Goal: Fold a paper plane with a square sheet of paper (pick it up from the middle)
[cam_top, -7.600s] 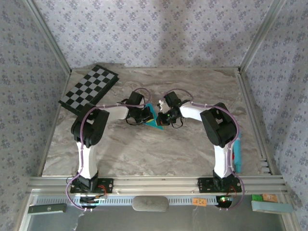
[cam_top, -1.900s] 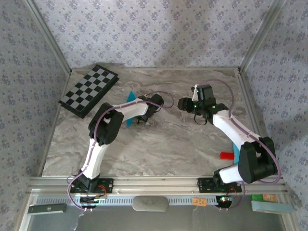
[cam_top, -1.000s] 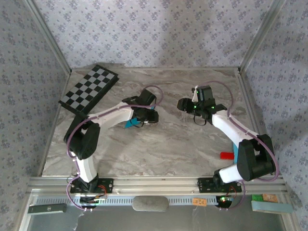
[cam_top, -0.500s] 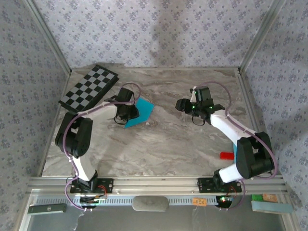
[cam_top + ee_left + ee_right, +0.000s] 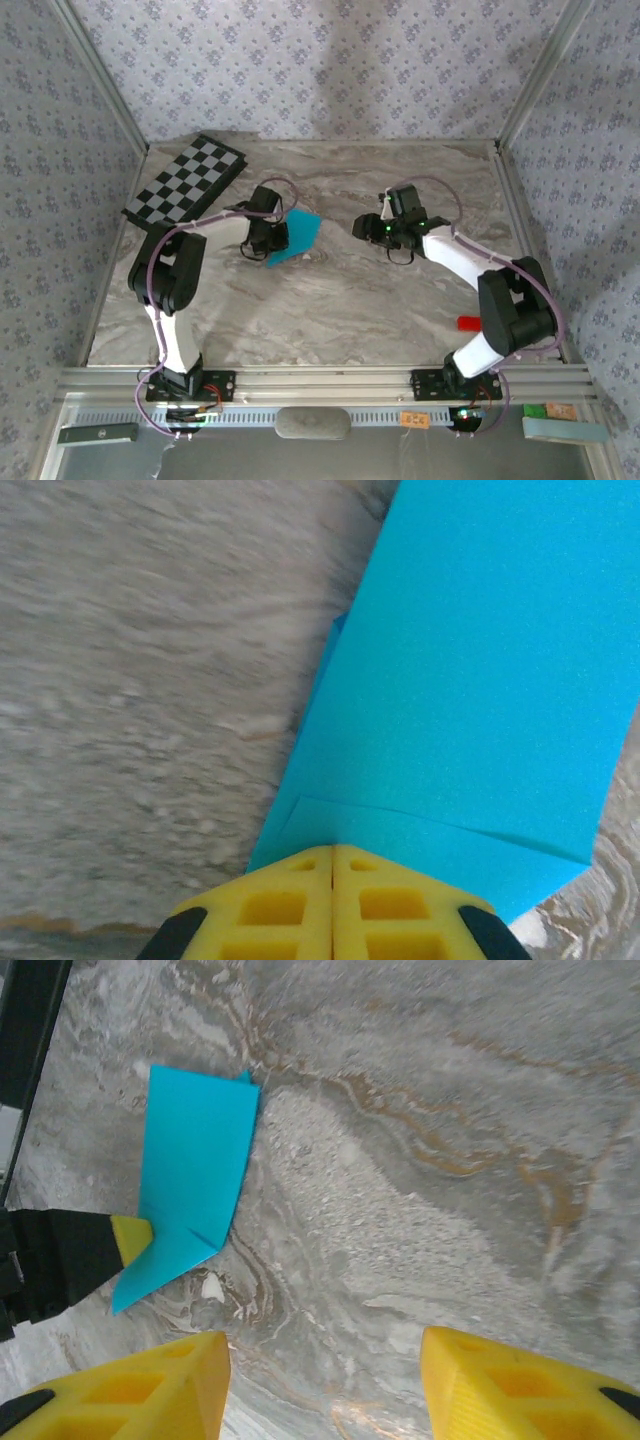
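My left end effector (image 5: 333, 885) is clamped on one edge of the part-folded turquoise paper (image 5: 480, 680), steadying it on the bench (image 5: 450, 1160) left of centre, while my right end effector (image 5: 325, 1380) hovers nearby, fingers apart, probably ready for the next fold.

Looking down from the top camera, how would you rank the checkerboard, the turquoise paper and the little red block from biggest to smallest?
1. checkerboard: clearly the largest.
2. turquoise paper: much smaller, and its left edge is partly covered by the arm.
3. red block: the smallest, just a sliver beside the right arm.
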Action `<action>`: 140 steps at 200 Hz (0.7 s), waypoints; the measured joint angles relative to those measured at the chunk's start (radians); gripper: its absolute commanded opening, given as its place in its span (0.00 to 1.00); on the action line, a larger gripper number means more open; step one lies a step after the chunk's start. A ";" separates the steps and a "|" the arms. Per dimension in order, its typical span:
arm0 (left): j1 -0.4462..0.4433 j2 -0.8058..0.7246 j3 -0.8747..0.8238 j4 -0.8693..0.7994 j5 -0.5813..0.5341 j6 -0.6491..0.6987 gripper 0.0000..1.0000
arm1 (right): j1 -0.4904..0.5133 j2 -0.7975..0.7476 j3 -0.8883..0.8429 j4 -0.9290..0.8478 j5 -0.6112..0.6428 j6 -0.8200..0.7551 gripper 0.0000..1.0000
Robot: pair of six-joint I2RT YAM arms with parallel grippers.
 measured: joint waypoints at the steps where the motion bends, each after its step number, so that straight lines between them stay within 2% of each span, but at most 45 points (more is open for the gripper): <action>1: -0.002 0.001 0.000 0.001 0.004 0.002 0.06 | 0.002 0.004 0.001 0.001 -0.001 0.000 0.52; 74: -0.119 0.063 0.039 0.089 0.155 0.042 0.05 | 0.080 0.189 0.101 0.027 -0.051 0.050 0.36; 117: -0.132 0.068 0.041 0.097 0.175 0.050 0.06 | 0.089 0.341 0.224 0.008 -0.086 0.049 0.32; 140: -0.131 0.068 0.041 0.097 0.178 0.050 0.11 | 0.090 0.417 0.294 -0.010 -0.091 0.049 0.31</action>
